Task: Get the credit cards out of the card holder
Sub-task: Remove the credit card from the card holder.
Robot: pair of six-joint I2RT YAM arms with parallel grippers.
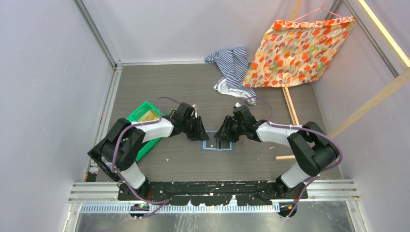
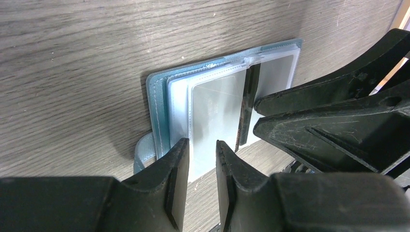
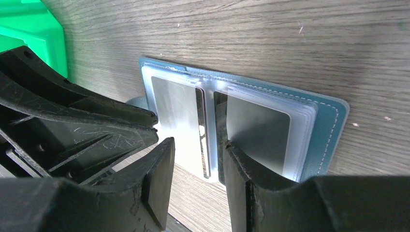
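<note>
From above, the card holder (image 1: pixel 217 145) lies spread open on the table (image 1: pixel 183 87), between the two arms; the left gripper (image 1: pixel 201 135) and right gripper (image 1: pixel 222 136) meet over it from either side; a green bin (image 1: pixel 142 116) sits partly beneath the left arm.

In the left wrist view, the left gripper's fingers (image 2: pixel 176 186) stand slightly apart at the holder's near edge, with nothing visibly clamped; clear sleeves fan over the blue cover.

In the right wrist view, the right gripper's fingers (image 3: pixel 159 181) are parted either side of the middle fold, gripping nothing; credit cards (image 3: pixel 256 128) remain inside the sleeves on both panels.
</note>
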